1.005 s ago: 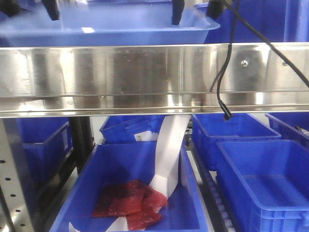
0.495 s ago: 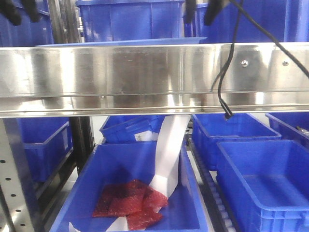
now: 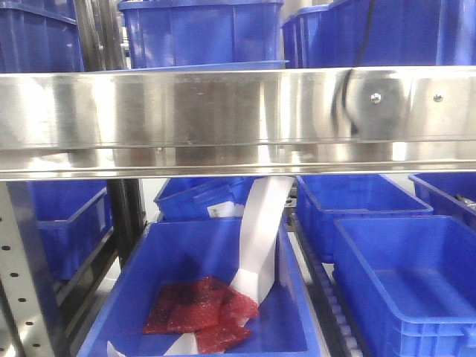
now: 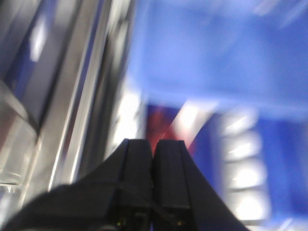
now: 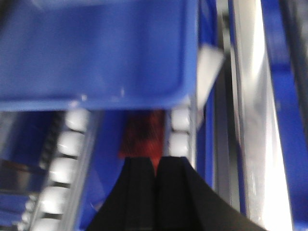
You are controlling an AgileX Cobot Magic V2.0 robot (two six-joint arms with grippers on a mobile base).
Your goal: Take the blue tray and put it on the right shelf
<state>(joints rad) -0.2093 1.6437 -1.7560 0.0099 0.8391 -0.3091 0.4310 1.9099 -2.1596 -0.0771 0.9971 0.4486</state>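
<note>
The blue tray (image 3: 186, 65) lies on the right shelf (image 3: 223, 111); in the front view only a thin strip of its rim shows above the shiny steel front rail. Neither gripper appears in that view. In the blurred left wrist view my left gripper (image 4: 153, 144) is shut with nothing between its fingers, and the blue tray (image 4: 216, 48) fills the upper right. In the right wrist view my right gripper (image 5: 155, 161) is shut and empty too, apart from the blue tray (image 5: 96, 53) above it.
Darker blue bins (image 3: 201, 30) stand behind the tray. Below the rail, a blue bin (image 3: 193, 282) holds red pieces (image 3: 201, 312) and a white strip (image 3: 260, 230); more bins (image 3: 401, 275) sit at the right. A perforated steel upright (image 3: 22, 282) stands at the left.
The tray went down from above the rail onto the shelf. Both grippers let go of it and left the front view, but the black cable still shows.
</note>
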